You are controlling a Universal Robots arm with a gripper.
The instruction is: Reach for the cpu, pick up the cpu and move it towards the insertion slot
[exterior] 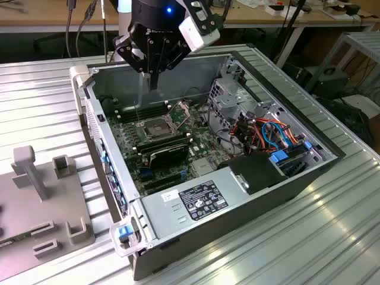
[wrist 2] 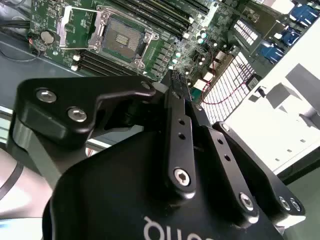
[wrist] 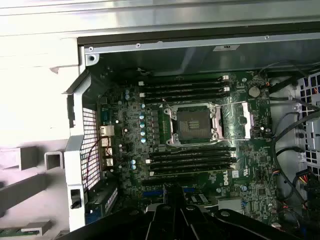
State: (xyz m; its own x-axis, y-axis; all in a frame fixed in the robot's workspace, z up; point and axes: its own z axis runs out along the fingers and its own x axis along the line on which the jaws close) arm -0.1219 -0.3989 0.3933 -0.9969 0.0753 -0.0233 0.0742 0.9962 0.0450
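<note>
Gripper (wrist 2: 177,85) near insertion slot (wrist 2: 122,35)

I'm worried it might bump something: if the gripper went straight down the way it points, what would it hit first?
Likely the motherboard below the gripper, at or near the insertion slot or the memory slots beside it; depth is unclear.

Insertion slot (wrist: 192,124) between memory slots (wrist: 191,156)
</note>
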